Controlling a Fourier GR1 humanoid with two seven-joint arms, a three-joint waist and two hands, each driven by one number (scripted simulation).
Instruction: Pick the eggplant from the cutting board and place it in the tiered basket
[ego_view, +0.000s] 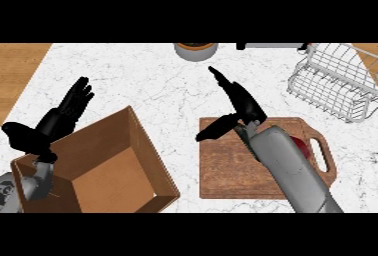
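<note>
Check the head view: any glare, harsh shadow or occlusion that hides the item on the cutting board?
Head view: even light, no glare or hard shadows; the right forearm covers most of the dark red item on the cutting board, leaving a sliver showing.

surface (148, 75): white veined marble, smooth | cutting board (221, 165): matt grained wood | tiered basket (336, 82): white wire | hands: matt black

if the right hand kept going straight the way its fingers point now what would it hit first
The right hand points up and slightly left, away from the cutting board. Ahead lies bare marble counter, then probably the round pot at the far edge. Its height above the counter is unclear, so it might pass over.
</note>
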